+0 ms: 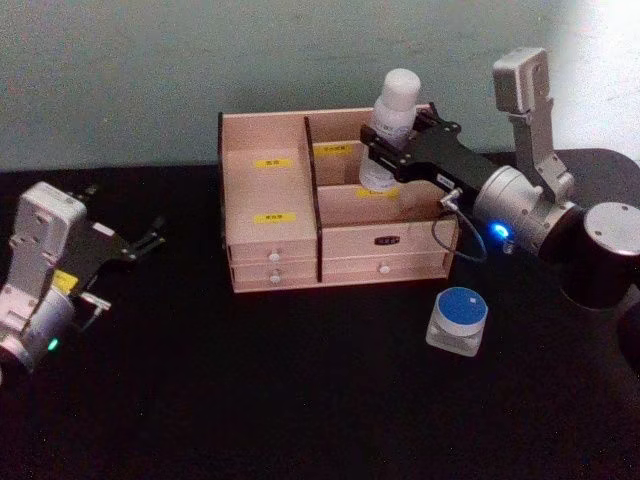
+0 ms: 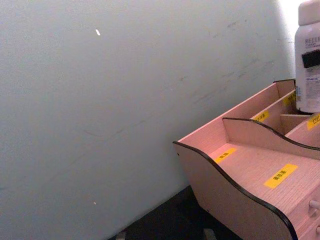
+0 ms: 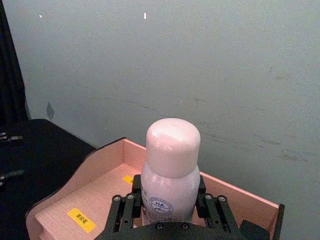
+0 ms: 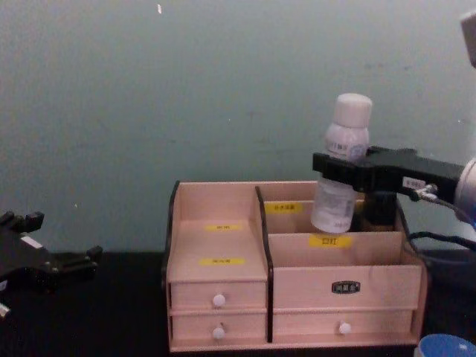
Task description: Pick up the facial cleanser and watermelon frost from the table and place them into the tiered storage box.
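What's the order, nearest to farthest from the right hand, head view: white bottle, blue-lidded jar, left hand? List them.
1. white bottle: gripped in the right hand.
2. blue-lidded jar: table, front right.
3. left hand: far left.

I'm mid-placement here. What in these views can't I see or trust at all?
1. White bottle middle: head view, hidden by the right hand gripping it; its compartment is unclear.
2. Tiered storage box label text: every view, too small.
3. Blue-lidded jar: chest view, cut by the bottom edge.
4. Left hand, parked at the left: chest view, cut by the left edge.
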You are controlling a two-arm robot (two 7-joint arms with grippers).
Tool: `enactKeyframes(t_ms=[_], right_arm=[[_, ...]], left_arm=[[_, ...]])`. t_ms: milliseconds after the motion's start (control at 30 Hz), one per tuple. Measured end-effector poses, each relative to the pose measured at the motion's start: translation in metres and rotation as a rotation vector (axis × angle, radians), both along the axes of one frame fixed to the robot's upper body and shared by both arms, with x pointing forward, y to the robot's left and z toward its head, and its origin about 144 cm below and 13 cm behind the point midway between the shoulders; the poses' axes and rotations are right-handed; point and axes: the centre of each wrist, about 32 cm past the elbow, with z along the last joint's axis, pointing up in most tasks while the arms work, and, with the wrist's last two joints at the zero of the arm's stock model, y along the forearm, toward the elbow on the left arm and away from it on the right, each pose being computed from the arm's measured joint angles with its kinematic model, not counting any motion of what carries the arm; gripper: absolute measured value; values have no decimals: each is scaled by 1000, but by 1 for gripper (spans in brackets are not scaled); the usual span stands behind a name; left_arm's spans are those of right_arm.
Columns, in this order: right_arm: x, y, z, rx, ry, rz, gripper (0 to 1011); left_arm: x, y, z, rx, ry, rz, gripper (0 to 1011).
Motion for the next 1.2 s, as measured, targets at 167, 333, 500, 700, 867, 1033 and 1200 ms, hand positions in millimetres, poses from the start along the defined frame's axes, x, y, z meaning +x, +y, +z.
enactKeyframes(t_ms=[167, 333, 500, 700, 867, 1033, 1200], right_arm=[[7, 4, 1, -5, -2, 3, 590], [14, 7, 1, -15, -1, 10, 590], [19, 9, 2, -22, -3, 14, 591], [25, 13, 2, -28, -4, 19, 590], [29, 16, 0, -33, 0, 19, 590], [34, 18, -1, -38, 5, 18, 591], [37, 19, -1, -42, 6, 18, 591]], left_arm=[[0, 0, 0, 0, 0, 0, 1001], [0, 0, 0, 0, 0, 0, 1001], [0, 0, 0, 0, 0, 0, 1001], [0, 0, 0, 0, 0, 0, 1001], [0, 0, 0, 0, 0, 0, 1001], [0, 0, 0, 0, 0, 0, 1001], [0, 0, 0, 0, 0, 0, 1001]])
